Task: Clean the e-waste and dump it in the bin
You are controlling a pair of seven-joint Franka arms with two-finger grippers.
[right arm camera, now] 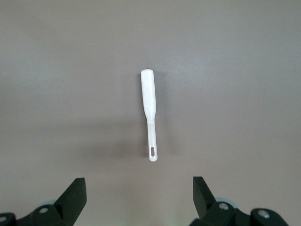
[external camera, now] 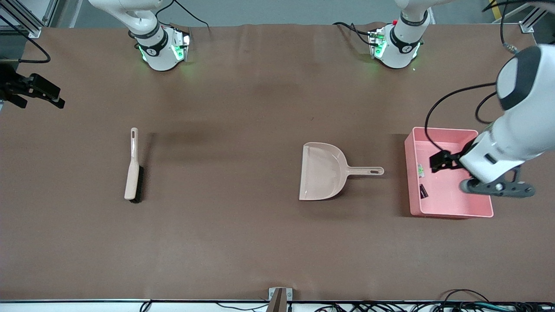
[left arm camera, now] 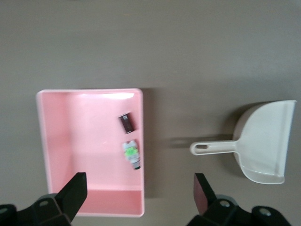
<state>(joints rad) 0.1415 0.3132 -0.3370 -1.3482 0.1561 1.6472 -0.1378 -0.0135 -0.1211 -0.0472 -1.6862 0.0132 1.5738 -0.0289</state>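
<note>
Lying in the pink bin (external camera: 451, 210) already, both e-waste pieces (left arm camera: 131, 154) sit by its wall nearest the dustpan (external camera: 323, 171); the left claw (left arm camera: 140, 193) hangs spread directly over them. Right claw (right arm camera: 139, 197), spread too, waits above the brush (right arm camera: 149, 110).

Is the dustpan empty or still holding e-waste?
Empty: the dustpan shows bare inside, and both e-waste pieces lie in the pink bin.

High front cam; wrist cams down, bin (external camera: 451, 208) shared.

Brush (right arm camera: 149, 113) below spread right pincer (right arm camera: 139, 197)
</note>
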